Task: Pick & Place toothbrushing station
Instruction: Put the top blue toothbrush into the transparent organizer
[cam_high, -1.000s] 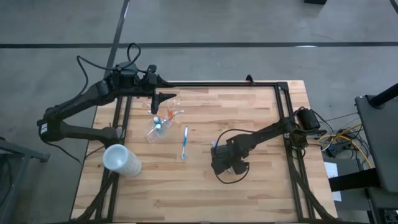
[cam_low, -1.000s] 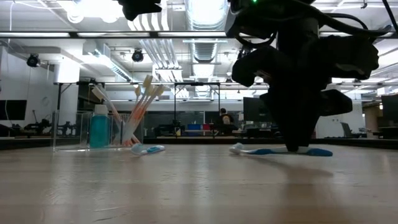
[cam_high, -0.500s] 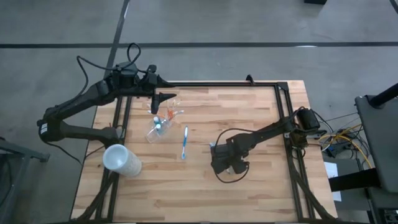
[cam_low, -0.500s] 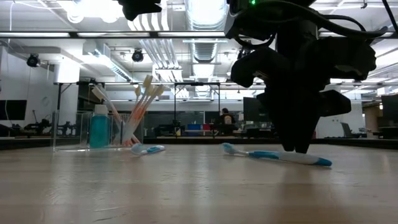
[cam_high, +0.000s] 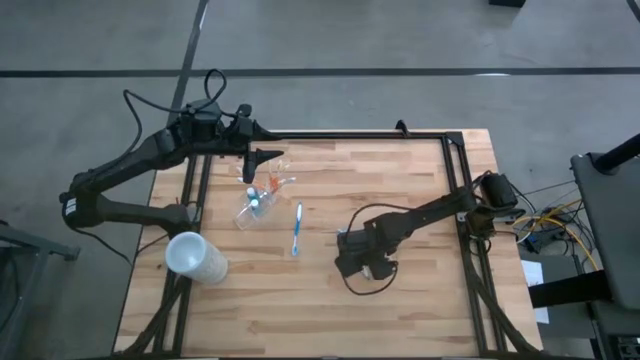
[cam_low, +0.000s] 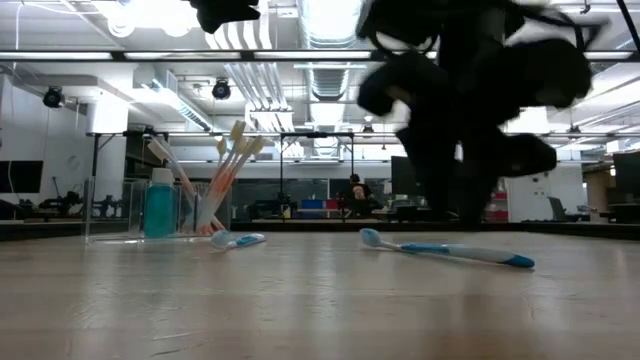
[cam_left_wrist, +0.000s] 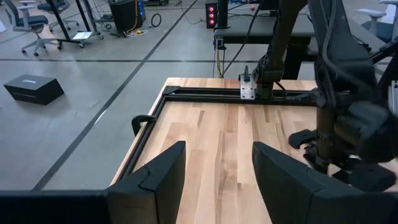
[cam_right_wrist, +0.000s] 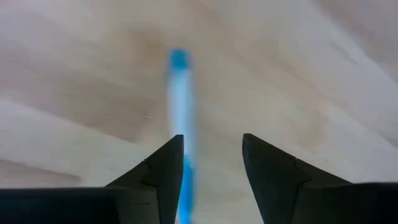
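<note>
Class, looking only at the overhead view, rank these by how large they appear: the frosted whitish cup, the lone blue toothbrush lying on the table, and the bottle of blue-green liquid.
1. Frosted whitish cup, clearly the bulkiest.
2. Lone blue toothbrush, long but very slim.
3. Bottle of blue-green liquid, a small blue-white spot inside the clear holder, seen end-on, so its real length is unsure.

The dark right arm reaches in from the counter's right edge, elbow bent, its wrist turned down over the middle of the wooden counter (cam_high: 420, 300). The right gripper (cam_right_wrist: 210, 163) points at the boards, its two dark fingers (cam_right_wrist: 163, 171) parted with a clear gap between them. The dark left arm stretches along the far left corner, and the left gripper (cam_left_wrist: 217, 165) waits there level, its fingers partly open.
</note>
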